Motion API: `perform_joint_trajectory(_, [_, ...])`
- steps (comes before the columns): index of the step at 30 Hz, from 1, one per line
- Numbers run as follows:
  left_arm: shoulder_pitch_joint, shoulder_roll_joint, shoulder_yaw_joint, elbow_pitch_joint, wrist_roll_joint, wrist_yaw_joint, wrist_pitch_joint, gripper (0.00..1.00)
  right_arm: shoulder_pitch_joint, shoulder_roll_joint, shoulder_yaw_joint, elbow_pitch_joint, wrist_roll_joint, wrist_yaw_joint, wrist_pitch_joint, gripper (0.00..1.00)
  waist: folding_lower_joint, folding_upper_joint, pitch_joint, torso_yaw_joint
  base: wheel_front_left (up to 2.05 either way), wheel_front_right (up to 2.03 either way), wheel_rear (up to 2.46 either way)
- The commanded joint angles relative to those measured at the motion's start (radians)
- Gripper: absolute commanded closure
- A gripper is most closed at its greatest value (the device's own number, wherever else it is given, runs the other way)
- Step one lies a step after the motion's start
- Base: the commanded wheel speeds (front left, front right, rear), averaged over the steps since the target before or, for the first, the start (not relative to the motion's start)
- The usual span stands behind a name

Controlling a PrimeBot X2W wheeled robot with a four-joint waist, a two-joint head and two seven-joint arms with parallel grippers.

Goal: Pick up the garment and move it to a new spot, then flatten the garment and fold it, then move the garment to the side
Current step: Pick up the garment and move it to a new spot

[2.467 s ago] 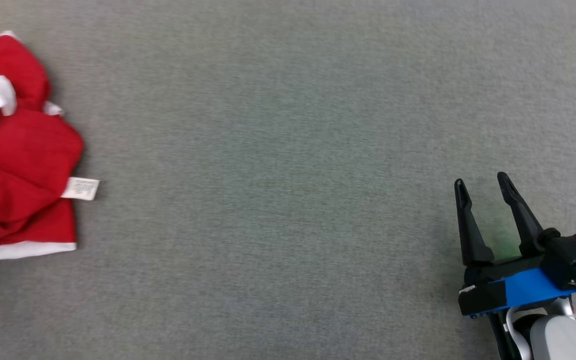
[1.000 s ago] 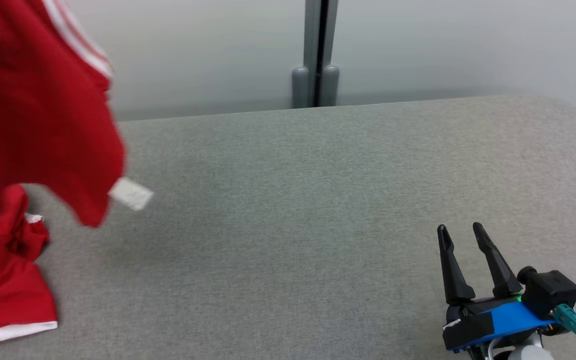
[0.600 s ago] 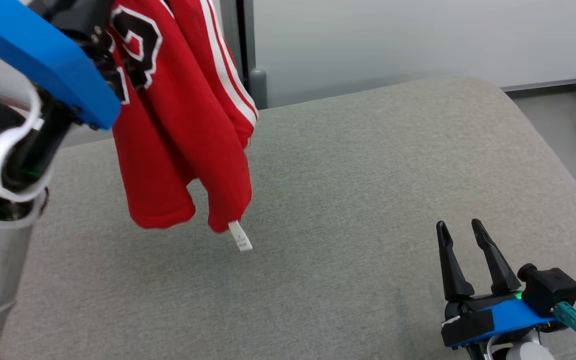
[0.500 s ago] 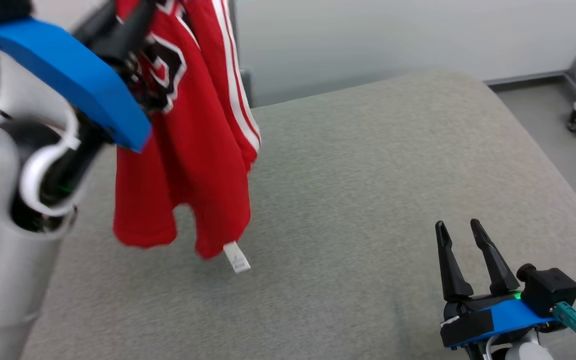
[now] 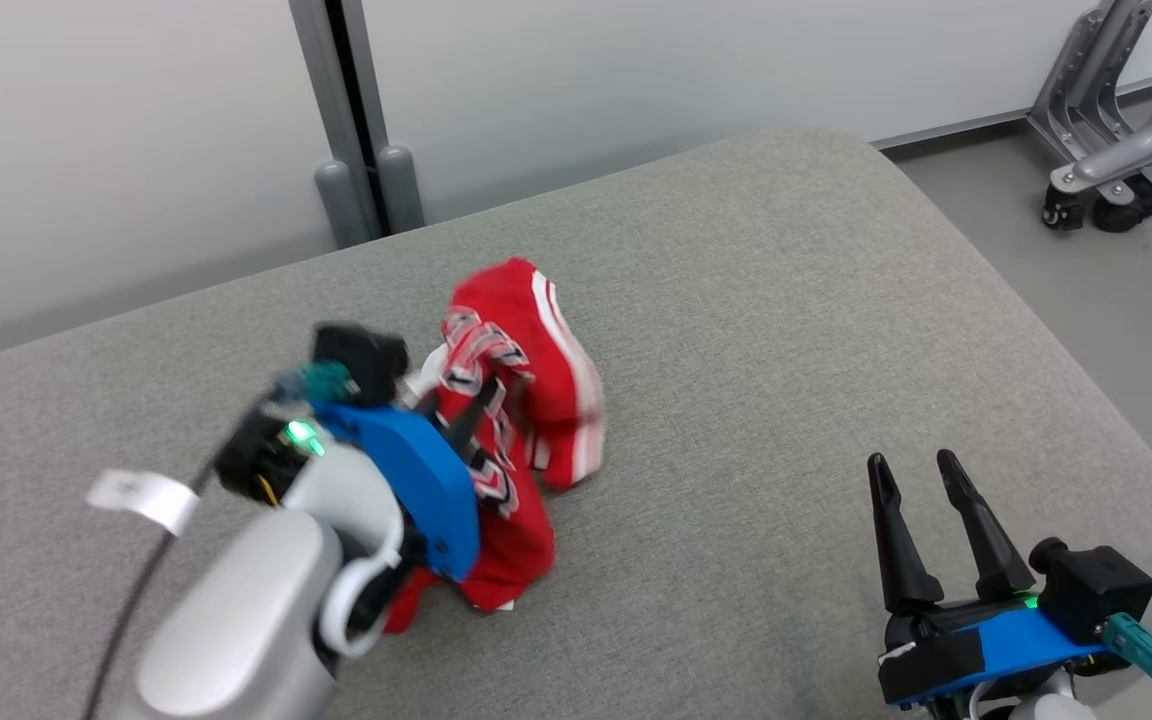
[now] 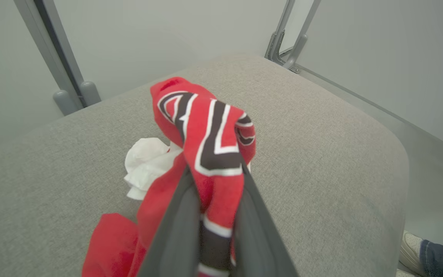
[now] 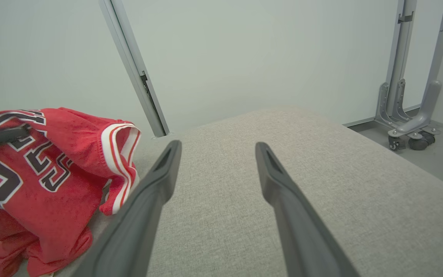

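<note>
Right, left gripper (image 6: 217, 181) is clamped on the red garment (image 5: 546, 380), bunched on the grey pad (image 5: 786, 300) at 10 o'clock from your right gripper (image 5: 911, 462), jaws wide, empty; lower fully before releasing; back out toward 6 o'clock so fingers don't snag folds.

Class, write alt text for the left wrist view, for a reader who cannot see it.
The left gripper pinches a crumpled red jersey with black-and-white lettering, trailing onto a grey cushion. Behind stand a pale wall and a grey post.

Red jersey (image 5: 526, 400), bunched, on grey cushion (image 5: 786, 330)
</note>
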Motion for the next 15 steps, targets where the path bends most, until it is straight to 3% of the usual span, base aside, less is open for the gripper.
perform_joint_trajectory(1, [0.012, -0.006, -0.002, 0.007, 0.001, -0.001, -0.010, 0.00, 0.003, -0.002, 0.000, -0.001, -0.003, 0.000, -0.003, 0.00, 0.0000, -0.0001, -0.002, 0.003, 0.00, 0.00, 0.00])
perform_joint_trajectory(8, [0.068, -0.083, -0.022, 0.119, 0.004, -0.009, -0.145, 0.00, 0.010, -0.002, -0.002, -0.012, -0.016, 0.000, 0.006, 0.00, 0.0000, -0.0001, -0.016, 0.049, 0.00, 0.00, 0.00])
perform_joint_trajectory(15, [0.200, -0.101, 0.111, 0.041, -0.046, 0.022, -0.457, 0.00, 0.029, -0.002, -0.033, -0.031, -0.029, 0.000, 0.019, 0.00, 0.0000, -0.0001, -0.030, 0.131, 0.00, 0.00, 0.00])
